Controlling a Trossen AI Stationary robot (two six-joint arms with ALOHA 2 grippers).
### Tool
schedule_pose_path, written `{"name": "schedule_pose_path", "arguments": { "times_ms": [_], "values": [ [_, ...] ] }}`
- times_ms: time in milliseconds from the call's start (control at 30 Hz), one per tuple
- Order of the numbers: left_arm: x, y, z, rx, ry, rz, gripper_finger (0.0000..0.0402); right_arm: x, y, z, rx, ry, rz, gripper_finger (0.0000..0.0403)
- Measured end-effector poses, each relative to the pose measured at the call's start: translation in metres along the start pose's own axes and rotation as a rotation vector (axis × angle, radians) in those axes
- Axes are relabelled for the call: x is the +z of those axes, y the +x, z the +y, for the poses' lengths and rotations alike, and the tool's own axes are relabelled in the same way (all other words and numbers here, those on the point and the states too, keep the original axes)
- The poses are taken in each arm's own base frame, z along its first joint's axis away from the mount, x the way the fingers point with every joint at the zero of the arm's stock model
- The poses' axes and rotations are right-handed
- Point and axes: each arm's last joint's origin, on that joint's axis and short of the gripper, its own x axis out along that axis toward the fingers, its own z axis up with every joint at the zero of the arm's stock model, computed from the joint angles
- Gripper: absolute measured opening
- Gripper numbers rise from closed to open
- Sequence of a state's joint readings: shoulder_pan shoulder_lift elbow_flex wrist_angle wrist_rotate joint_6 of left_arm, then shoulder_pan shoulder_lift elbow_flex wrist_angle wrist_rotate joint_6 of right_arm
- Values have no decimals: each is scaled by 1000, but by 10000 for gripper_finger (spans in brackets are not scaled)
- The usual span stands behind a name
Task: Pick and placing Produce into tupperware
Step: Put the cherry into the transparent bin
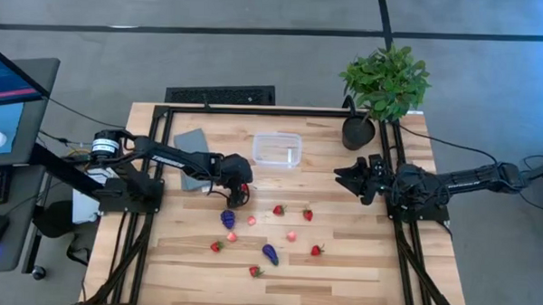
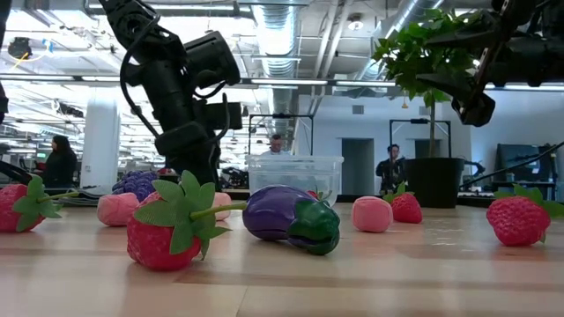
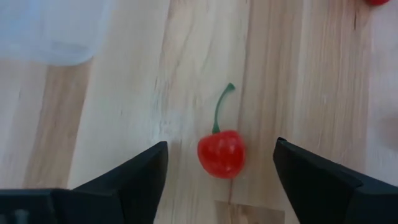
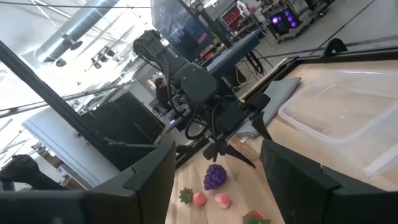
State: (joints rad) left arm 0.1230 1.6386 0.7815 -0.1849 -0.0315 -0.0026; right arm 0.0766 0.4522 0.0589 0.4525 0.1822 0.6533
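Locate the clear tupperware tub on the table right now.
In the high view, the tupperware tub sits at the table's far middle, just right of the grey cloth and left of the potted plant.

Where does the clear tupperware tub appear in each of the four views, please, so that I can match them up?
High view: the tupperware sits upper centre, right of the grey cloth.
Low view: centre, behind the purple eggplant.
Left wrist view: blurred, at the upper left corner.
Right wrist view: at the right edge.
Shared landmark: the left gripper beside it.

No text seems legible on anything here
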Motion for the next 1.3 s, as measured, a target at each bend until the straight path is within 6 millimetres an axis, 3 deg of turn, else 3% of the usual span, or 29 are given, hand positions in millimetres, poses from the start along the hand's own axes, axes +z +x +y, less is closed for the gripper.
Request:
{"name": "schedule_pose_path", "arguments": {
  "times_ms": [400, 1167, 1300],
  "values": [
    [0, 0, 0, 0, 3, 2, 204, 0, 0, 0, -3, -1, 2, 260],
    [0, 0, -1, -19, -1, 0, 202, 0, 0, 0, -4, 0, 1, 260],
    [-1, 12, -1, -19, -19, 43, 202, 0, 0, 0, -4, 0, 1, 260]
  ]
}}
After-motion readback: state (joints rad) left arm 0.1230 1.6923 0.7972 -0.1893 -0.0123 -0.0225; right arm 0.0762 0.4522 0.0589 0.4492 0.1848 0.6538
